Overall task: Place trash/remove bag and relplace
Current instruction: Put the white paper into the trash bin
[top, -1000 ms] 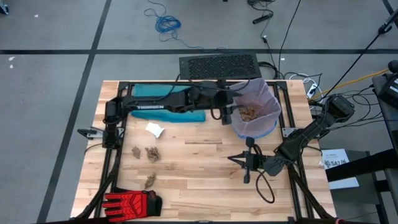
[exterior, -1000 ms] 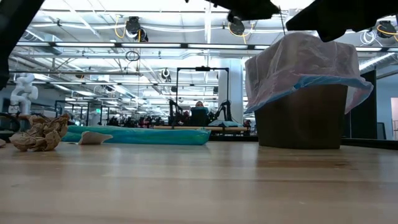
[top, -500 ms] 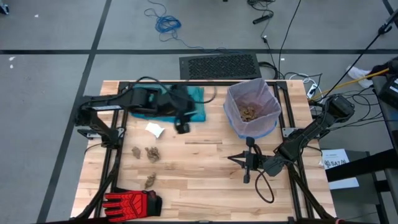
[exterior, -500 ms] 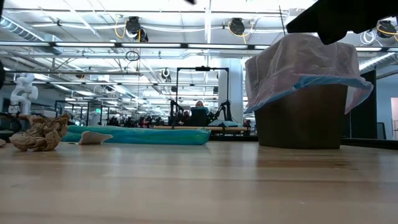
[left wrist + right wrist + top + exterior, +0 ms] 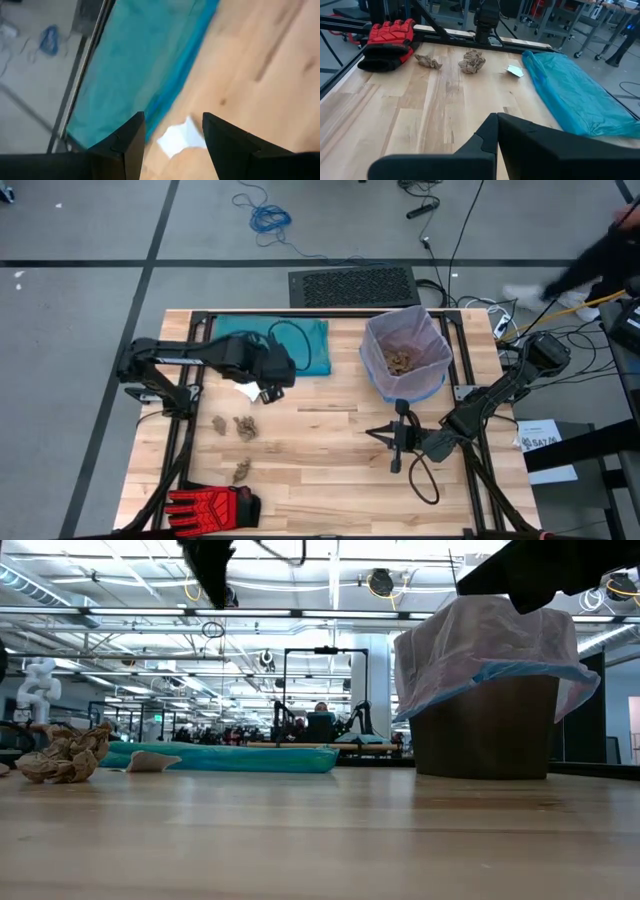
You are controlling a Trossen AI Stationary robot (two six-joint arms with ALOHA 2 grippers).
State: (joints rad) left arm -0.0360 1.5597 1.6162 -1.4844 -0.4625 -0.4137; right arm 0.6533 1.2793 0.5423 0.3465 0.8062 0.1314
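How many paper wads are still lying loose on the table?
3: two wads side by side, one and its neighbour, and a third nearer the glove. More sit inside the lined bin, too clumped to count.

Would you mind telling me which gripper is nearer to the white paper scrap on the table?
The left. The left gripper hangs open right over the white scrap beside the teal bag. The right gripper sits shut across the table, in front of the bin.

Overhead, table-level, two wrist views — all share table (image 5: pixel 330 440).
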